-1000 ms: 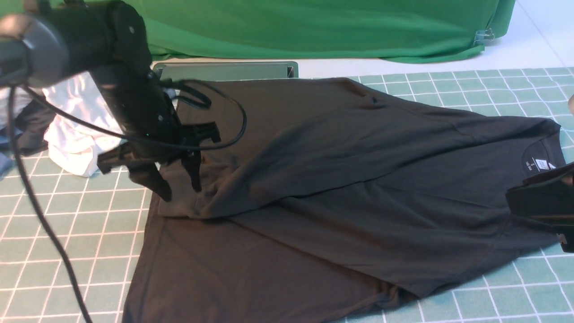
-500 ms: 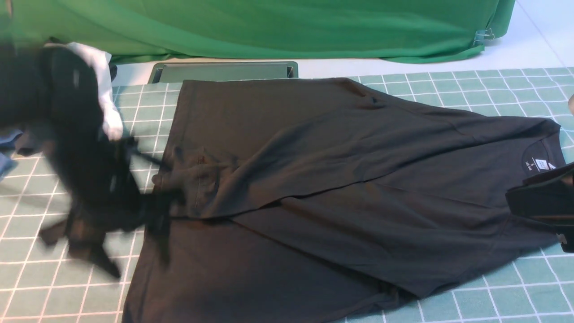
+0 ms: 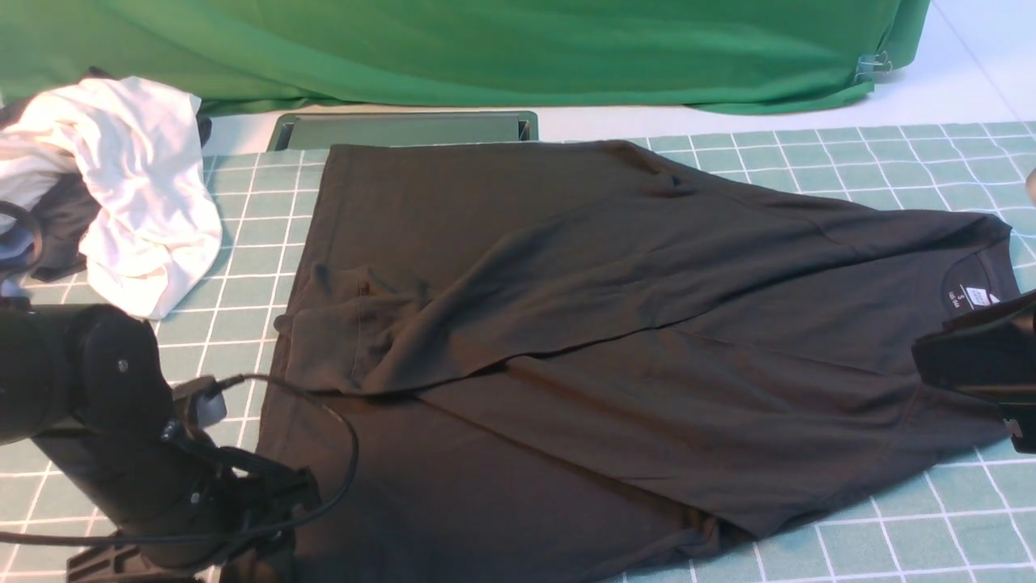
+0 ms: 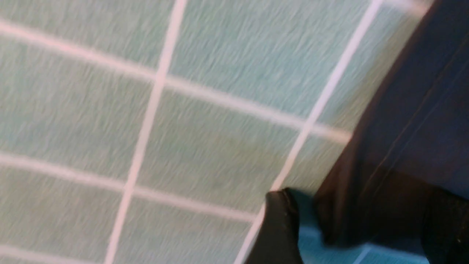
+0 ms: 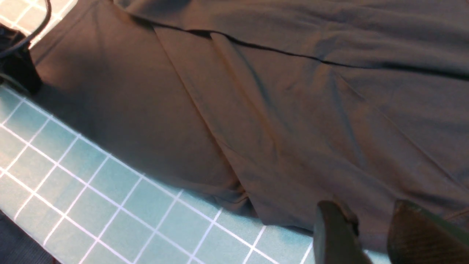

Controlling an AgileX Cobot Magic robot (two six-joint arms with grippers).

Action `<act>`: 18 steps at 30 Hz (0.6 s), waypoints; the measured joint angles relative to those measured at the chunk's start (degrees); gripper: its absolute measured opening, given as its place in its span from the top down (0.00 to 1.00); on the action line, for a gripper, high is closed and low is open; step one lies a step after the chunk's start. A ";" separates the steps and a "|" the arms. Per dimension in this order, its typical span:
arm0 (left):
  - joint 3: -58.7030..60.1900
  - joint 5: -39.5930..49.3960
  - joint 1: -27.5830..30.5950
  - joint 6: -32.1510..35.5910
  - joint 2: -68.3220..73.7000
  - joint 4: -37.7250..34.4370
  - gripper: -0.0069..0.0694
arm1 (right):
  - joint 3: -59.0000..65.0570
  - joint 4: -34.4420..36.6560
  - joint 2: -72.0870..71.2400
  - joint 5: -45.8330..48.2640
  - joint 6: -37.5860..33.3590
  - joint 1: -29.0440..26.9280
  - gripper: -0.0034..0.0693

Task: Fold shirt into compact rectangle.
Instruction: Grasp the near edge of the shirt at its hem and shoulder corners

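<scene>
The black shirt (image 3: 615,340) lies spread on the checked mat (image 3: 890,154), its collar and white neck label (image 3: 975,297) at the right. One sleeve is folded across the body, and its cuff (image 3: 324,348) rests at the left. My left arm (image 3: 137,461) is low at the near left corner of the shirt. In the blurred left wrist view my left gripper (image 4: 362,231) is open, with the shirt's edge (image 4: 403,128) between its fingers. My right gripper (image 5: 372,231) hangs open high over the shirt's right side, below the collar.
A white garment (image 3: 137,202) is heaped on dark cloth (image 3: 57,231) at the back left. A grey tray (image 3: 405,129) sits behind the shirt, in front of the green backdrop (image 3: 526,48). The left arm's cable (image 3: 344,453) loops over the shirt's near left part.
My left arm has let go of the sleeve cuff and swung down to the shirt's near left corner. The sleeve stays on the body. The right arm has not moved.
</scene>
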 joint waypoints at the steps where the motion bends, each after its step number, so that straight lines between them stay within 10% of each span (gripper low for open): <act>1: 0.00 -1.31 0.00 -0.08 0.00 0.00 0.29 | 0.00 0.00 0.00 0.00 0.00 0.00 0.63; 13: -0.06 -2.53 0.00 0.02 0.17 0.25 0.31 | 0.00 0.00 0.00 -0.46 0.00 0.00 0.63; 18: -0.06 -2.35 0.00 0.02 0.24 0.87 0.49 | 0.00 0.00 0.00 -0.46 0.00 0.00 0.63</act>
